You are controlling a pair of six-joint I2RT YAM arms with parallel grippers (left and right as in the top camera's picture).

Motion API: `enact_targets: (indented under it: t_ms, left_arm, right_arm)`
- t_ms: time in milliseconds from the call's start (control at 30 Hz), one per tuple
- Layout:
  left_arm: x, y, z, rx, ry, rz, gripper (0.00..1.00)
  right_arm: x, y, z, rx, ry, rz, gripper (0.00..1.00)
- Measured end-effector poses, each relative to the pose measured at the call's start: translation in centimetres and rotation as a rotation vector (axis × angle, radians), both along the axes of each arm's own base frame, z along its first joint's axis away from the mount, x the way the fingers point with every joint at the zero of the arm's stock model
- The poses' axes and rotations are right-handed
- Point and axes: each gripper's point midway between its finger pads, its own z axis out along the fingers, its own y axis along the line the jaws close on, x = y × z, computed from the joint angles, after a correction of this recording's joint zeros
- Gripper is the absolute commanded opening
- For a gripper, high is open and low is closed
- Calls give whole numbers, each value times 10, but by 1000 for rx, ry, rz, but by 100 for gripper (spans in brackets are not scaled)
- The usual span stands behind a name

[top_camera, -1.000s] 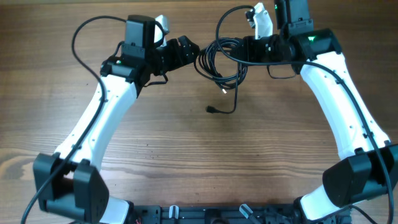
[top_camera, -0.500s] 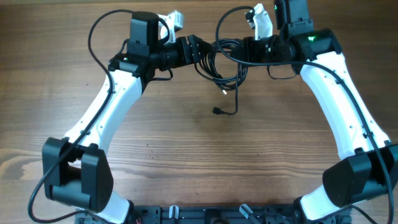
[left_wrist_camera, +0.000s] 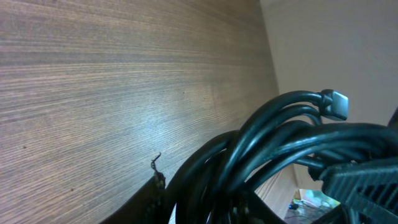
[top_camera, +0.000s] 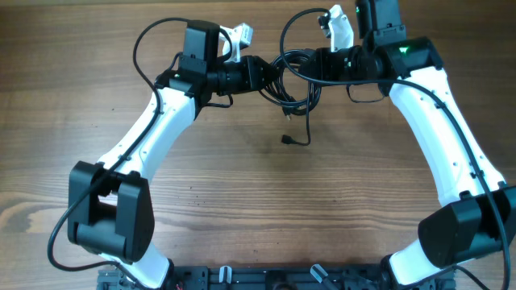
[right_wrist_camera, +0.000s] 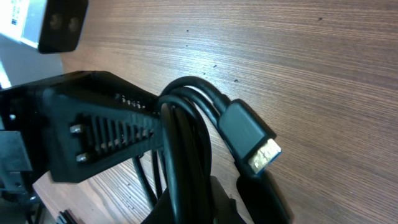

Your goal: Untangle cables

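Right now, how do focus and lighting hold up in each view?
Left wrist: cables loom close and soft-edged, with a pale sheen on the table. Right wrist: gold-tipped plug crisp, foreground blurred. Overhead: evenly lit, sharp throughout.

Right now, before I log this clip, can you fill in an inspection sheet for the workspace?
Surface: wooden table, wood-grain top, no damage seen.
Job's things: cables, one black looped bundle held between the two arms; one plug end trails out below the bundle; a gold-contact plug shows in the right wrist view.
Clutter: nothing seen.
Grippers: right end effector shut on the cables; left end effector at the bundle, grip cannot be told.
Cables: arm wires loop off the arms, thicker than the job's cords.
Surroundings: black mounting base at the near edge; pale wall beyond the table.
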Motion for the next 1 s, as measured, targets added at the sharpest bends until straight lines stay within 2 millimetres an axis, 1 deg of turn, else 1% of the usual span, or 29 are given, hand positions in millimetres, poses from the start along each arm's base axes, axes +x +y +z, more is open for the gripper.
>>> enact_targets:
  t_ms: [133,300,433,533,567,600,733,800,833,900,1000]
  left_arm:
    - [1,0,-2,9,4,14,14]
    - [5,-1,-4,6,46,72,15]
    - [9,-5,-1,-5,49,106,23]
    - [11,-10,-2,8,43,137,31]
    - [11,-11,-3,17,41,145,35]
    - [12,-13,-5,30,41,159,36]
    - [14,-15,-10,66,28,191,38]
    - [15,-15,-10,70,26,206,36]
    - [16,-15,-10,71,27,214,30]
    - [17,-14,-10,71,33,233,4]
    - [14,-17,-14,88,43,243,4]
  right_arm:
    - [-2,4,2,23,6,15,4]
    - [-5,8,5,49,12,33,4]
    - [-6,9,6,66,16,42,4]
    - [-10,16,8,82,20,65,4]
    - [-11,18,8,85,21,71,4]
    - [-15,25,10,98,24,93,4]
    - [-21,36,16,145,25,137,4]
    - [-23,40,20,169,21,153,4]
    - [-23,42,22,183,18,163,4]
    - [-24,44,25,199,15,175,4]
    - [-24,44,26,205,15,176,4]
